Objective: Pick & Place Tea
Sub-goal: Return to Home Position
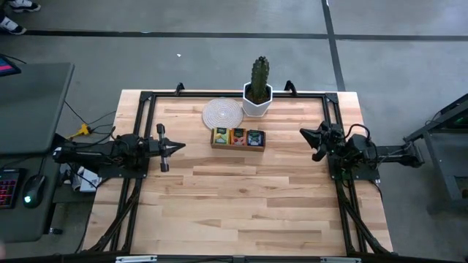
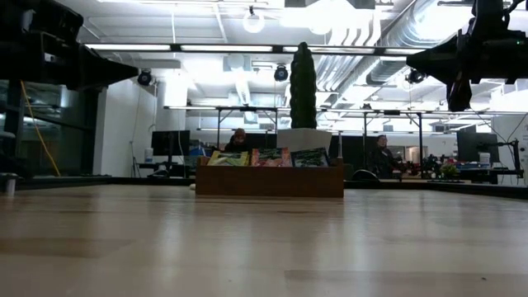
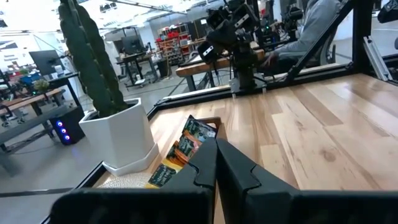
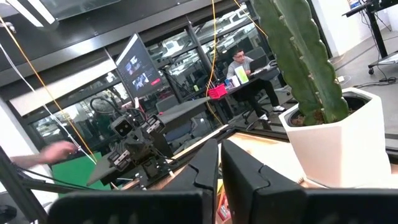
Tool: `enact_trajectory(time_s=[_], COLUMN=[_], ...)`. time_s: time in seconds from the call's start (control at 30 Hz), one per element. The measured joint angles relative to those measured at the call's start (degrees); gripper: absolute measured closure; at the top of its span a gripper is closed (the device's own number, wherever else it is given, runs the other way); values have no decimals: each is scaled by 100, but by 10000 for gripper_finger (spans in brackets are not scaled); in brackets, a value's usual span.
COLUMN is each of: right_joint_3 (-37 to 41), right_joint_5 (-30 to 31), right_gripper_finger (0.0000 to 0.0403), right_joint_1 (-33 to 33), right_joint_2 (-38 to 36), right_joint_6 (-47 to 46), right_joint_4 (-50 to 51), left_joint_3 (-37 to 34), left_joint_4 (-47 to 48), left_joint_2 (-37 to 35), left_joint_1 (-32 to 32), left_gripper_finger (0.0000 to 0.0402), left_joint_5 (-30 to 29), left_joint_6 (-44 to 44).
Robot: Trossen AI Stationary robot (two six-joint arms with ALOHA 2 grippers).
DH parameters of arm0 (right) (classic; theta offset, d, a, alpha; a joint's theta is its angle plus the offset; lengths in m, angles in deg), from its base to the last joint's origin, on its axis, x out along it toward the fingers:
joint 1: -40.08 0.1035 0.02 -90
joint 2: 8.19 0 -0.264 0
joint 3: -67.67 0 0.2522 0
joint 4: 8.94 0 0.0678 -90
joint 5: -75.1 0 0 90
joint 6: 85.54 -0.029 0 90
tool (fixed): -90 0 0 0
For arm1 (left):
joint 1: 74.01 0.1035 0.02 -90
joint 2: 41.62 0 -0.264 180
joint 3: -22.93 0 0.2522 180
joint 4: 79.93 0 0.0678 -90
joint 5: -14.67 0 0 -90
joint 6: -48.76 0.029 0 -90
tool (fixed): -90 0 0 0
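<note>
Tools first: your left tool (image 1: pixel 178 146) and right tool (image 1: pixel 307 134) hang above opposite bench (image 1: pixel 241 204) sides, fingers pressed together, holding nothing. Between them, tea packets (image 1: pixel 238 136) stand in the wooden tray (image 1: pixel 238 147), beside the potted cactus (image 1: pixel 257 91).

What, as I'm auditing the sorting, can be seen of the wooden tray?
The wooden tray is a low brown box with three compartments side by side, flat on the table near the white cactus pot. It holds yellow packets at the left arm's end, orange-red packets in the middle, dark packets at the right arm's end.
</note>
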Motion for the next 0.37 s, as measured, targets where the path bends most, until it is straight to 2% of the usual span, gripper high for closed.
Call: enact_trajectory(time_s=[0.37], right_joint_3=[0], right_joint_5=[0], right_gripper_finger=[382], right_joint_1=[0], right_joint_2=[0], right_joint_6=[0], right_joint_4=[0], left_joint_3=[-2], left_joint_4=[4], left_joint_2=[0], left_joint_1=[0], left_gripper_finger=[401], left_joint_5=[2], left_joint_6=[0])
